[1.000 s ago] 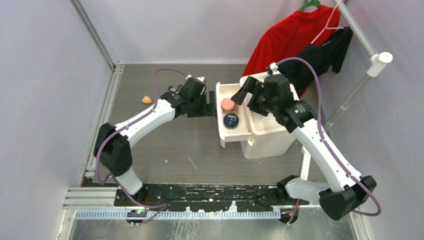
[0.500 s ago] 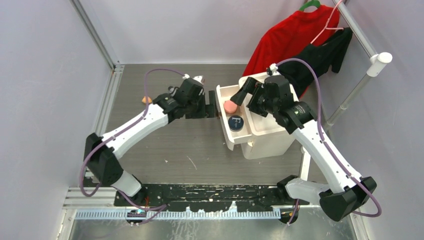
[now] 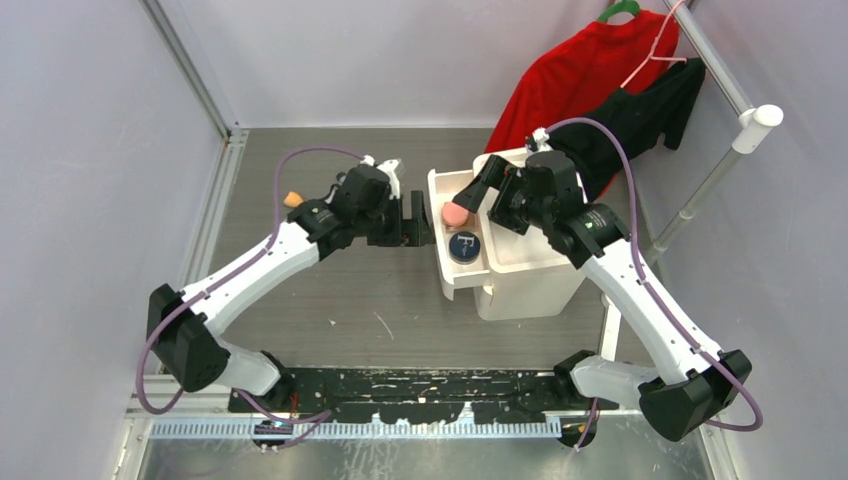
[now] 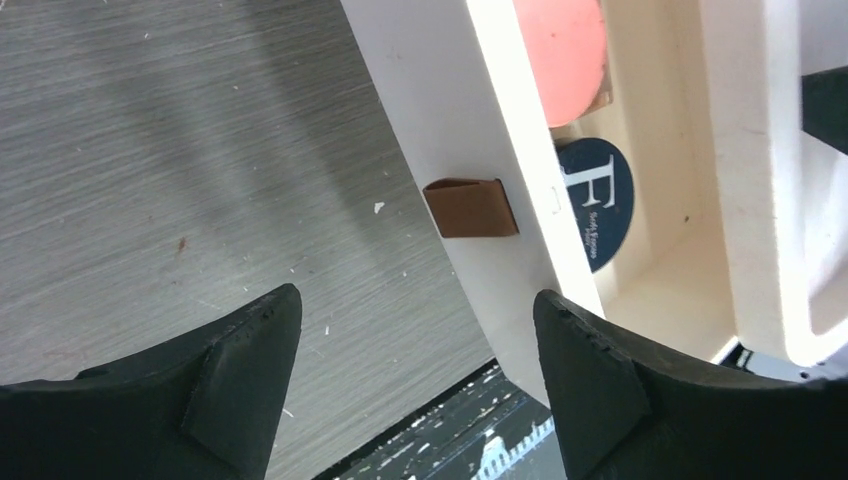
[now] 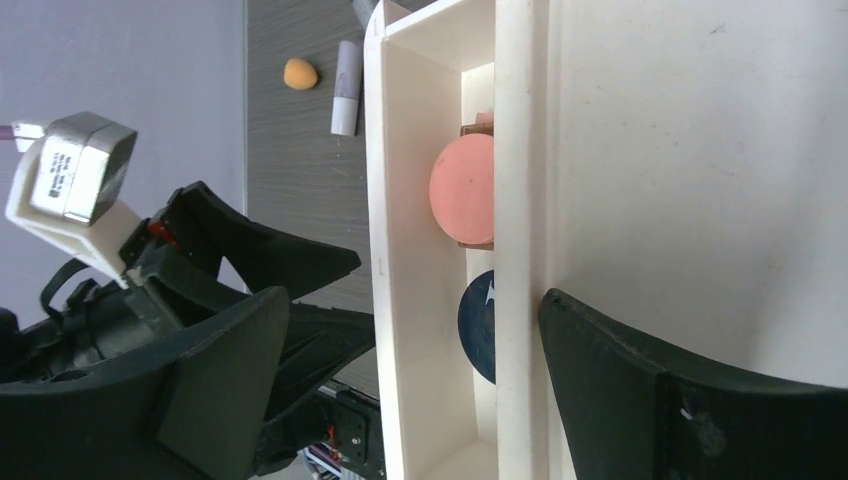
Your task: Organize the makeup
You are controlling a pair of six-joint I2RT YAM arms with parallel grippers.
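A white drawer unit [image 3: 530, 255] stands at centre right with its drawer [image 3: 442, 270] partly open. In the drawer lie a pink sponge [image 3: 455, 213] and a round navy compact [image 3: 463, 246]; both also show in the left wrist view, the sponge [image 4: 565, 45] and the compact [image 4: 598, 200]. A brown edge [image 5: 480, 128] shows under the sponge. My left gripper [image 3: 420, 220] is open, right in front of the drawer's brown handle [image 4: 470, 207]. My right gripper [image 3: 492, 195] is open over the unit's top edge. An orange sponge [image 3: 291, 198] and a white tube [image 5: 345, 90] lie on the table.
Red and black clothes [image 3: 590, 70] hang on a rack [image 3: 755, 120] at the back right, just behind the drawer unit. Grey walls close in the table on the left and at the back. The arm bases sit on a black rail [image 3: 420, 390] at the near edge.
My left arm's elbow has swung left and down while its gripper stayed at the drawer front. The drawer unit has shifted slightly left, and a little less of the drawer sticks out.
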